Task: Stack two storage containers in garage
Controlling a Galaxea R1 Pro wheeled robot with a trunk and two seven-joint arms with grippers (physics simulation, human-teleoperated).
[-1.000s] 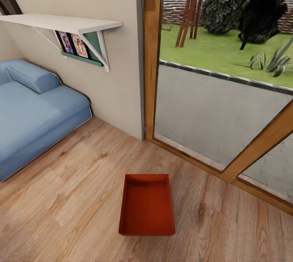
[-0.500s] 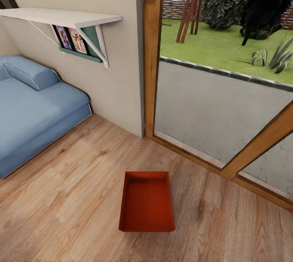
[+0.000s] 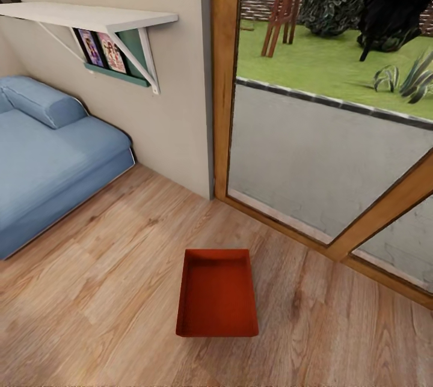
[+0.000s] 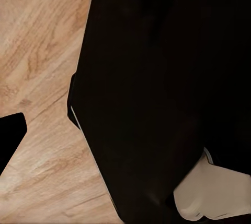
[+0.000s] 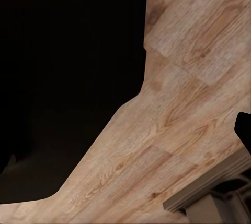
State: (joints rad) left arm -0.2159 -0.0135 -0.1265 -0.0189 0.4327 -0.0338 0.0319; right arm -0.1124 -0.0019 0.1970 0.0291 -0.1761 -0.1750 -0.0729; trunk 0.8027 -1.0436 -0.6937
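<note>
Planks of light wood floor ran under everything, and on them, nearest the camera, one orange-red storage container lay flat and open-topped, its long side running away from the viewer and its inside bare. Seen from the left wrist, a large black shape covered most of the picture, with a pale rounded part at one corner and wood planks beside it; what seemed to be a dark fingertip showed at the edge, too little to tell whether that claw stood apart or together. Seen from the right wrist, another black mass hung over the planks, with a pale ledge at a corner and a small dark tip at the edge, so that claw's state could not be told either. Beyond the container and to its left stood the blue sofa with a bolster cushion at its far end. Beyond the container and to its right rose the wooden-framed glass door, grey paving and a lawn with bushes behind it. Farther than the sofa, a white wall shelf hung on the beige wall, with a green rack of pictures under it.
</note>
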